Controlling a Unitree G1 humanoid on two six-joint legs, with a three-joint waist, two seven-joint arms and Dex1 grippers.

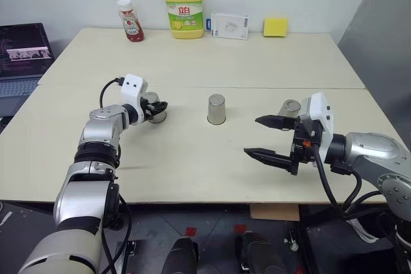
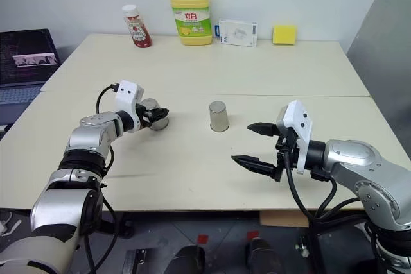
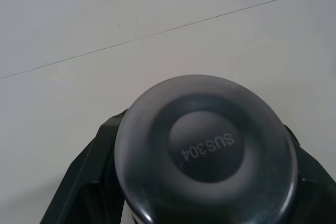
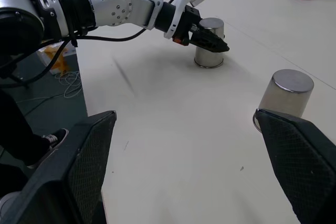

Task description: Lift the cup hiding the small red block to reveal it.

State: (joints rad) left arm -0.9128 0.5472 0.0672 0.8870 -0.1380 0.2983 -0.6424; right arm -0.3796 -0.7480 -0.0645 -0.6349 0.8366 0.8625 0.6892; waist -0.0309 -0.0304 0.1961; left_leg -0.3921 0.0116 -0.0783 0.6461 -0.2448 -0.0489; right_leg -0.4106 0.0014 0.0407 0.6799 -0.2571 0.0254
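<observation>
The left gripper (image 1: 156, 110) is clasping the leftmost cup (image 1: 153, 108), standing inverted, base up, axis vertical. The right gripper (image 1: 270, 137) is hovering spread over bare table (image 1: 192, 171) near the near edge.

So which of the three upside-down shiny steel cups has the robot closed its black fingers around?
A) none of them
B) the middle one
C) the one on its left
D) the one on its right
C: the left gripper is shut on the left steel cup, while the middle cup stands alone and the right gripper hangs open short of the right cup.
</observation>
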